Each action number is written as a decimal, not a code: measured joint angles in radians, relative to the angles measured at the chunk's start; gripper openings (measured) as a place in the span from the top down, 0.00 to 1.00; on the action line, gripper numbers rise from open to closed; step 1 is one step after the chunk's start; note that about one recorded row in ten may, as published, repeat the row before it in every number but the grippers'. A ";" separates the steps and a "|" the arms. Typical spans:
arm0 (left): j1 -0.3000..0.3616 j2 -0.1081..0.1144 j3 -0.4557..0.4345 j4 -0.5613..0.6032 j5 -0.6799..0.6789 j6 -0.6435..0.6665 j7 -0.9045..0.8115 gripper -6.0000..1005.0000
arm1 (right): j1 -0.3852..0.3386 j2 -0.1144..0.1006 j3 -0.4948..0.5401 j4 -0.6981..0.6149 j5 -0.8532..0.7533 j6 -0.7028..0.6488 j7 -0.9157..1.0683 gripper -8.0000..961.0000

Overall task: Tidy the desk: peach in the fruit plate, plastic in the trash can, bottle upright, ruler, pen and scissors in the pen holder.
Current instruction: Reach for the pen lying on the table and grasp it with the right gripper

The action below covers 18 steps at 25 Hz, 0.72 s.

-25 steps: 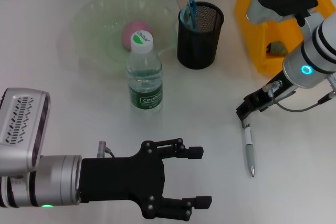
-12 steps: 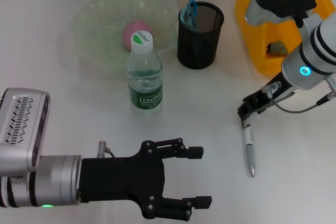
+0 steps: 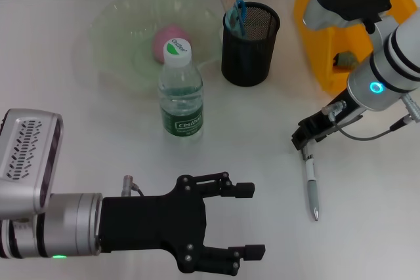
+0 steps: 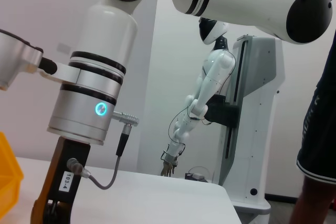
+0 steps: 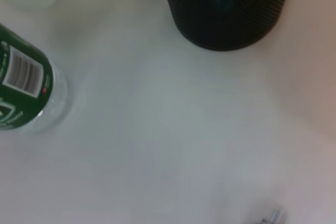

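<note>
While the right gripper point(image 3: 303, 143) sits low over the desk point(image 3: 262, 129) at the pen's point(image 3: 312, 185) upper end, its fingers partly open, I cannot tell whether they touch the pen. Pen lies flat, tip toward the robot, well apart from the pen holder point(image 3: 250, 44).

Left gripper point(image 3: 248, 221) is parked near the front edge, fingers spread wide, nothing between them.

Containers:
- Fruit plate point(image 3: 118, 24), pale green: one pink peach point(image 3: 169, 40) inside.
- Pen holder, black mesh: blue-handled scissors point(image 3: 237, 14) stand in it, plus a thin light item beside them that I can't identify.
- Trash can point(image 3: 315, 24), yellow, beyond the right arm: something dark shows through its side opening, can't tell what.

Bottle point(image 3: 180, 93) stands upright, white cap on, green label, just in front of the fruit plate and left of the pen holder.

Count: one peach, one bottle, one pen, one pair of scissors, one plate, one holder, one trash can.
</note>
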 joint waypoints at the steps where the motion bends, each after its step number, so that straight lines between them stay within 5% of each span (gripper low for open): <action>1: 0.000 0.000 0.000 0.000 0.000 0.000 0.000 0.19 | 0.000 0.000 0.000 0.003 0.003 0.003 0.000 0.59; 18: 0.000 0.000 0.000 -0.003 0.000 0.001 0.000 0.19 | 0.026 0.001 -0.001 0.065 0.004 0.029 -0.001 0.66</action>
